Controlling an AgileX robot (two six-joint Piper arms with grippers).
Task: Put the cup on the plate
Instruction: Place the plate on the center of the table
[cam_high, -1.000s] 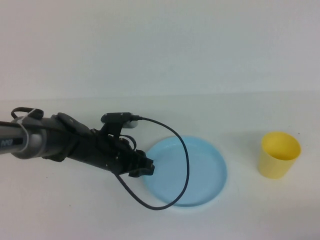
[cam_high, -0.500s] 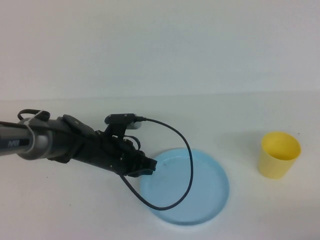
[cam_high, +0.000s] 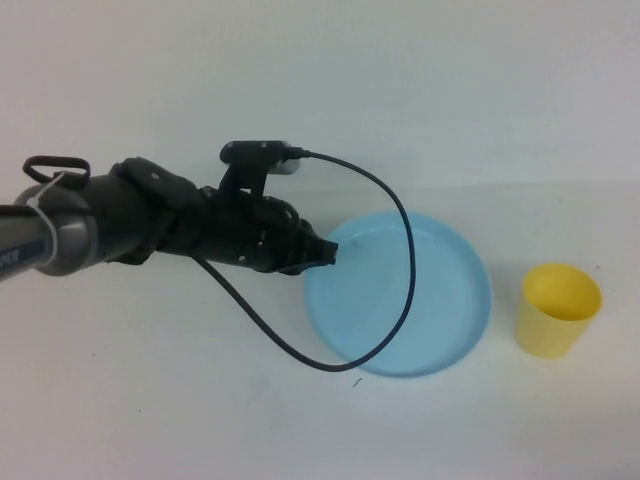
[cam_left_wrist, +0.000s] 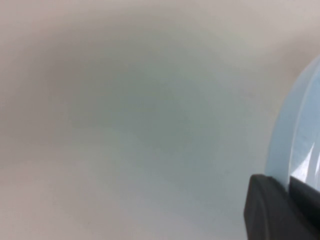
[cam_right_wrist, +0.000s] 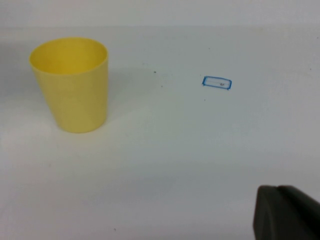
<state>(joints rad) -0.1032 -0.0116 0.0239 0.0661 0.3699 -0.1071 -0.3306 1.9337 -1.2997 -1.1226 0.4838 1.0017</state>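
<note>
The light blue plate (cam_high: 420, 300) is held by its left rim in my left gripper (cam_high: 325, 252), which is shut on it; the plate seems lifted a little off the table. In the left wrist view the plate's rim (cam_left_wrist: 295, 130) runs between the two dark fingertips of the left gripper (cam_left_wrist: 287, 186). The yellow cup (cam_high: 558, 308) stands upright on the table just right of the plate, apart from it. It also shows in the right wrist view (cam_right_wrist: 72, 85), empty. My right gripper (cam_right_wrist: 280, 200) is out of the high view; its dark fingers look closed and empty, well away from the cup.
A black cable (cam_high: 400, 260) loops from the left wrist camera over the plate. A small blue rectangle mark (cam_right_wrist: 217, 82) is on the white table beyond the cup. The left arm (cam_high: 120, 225) stretches in from the left edge.
My left gripper has moved away from me and to the right with the plate in it, bringing the plate closer to the cup. The cup has not moved.
</note>
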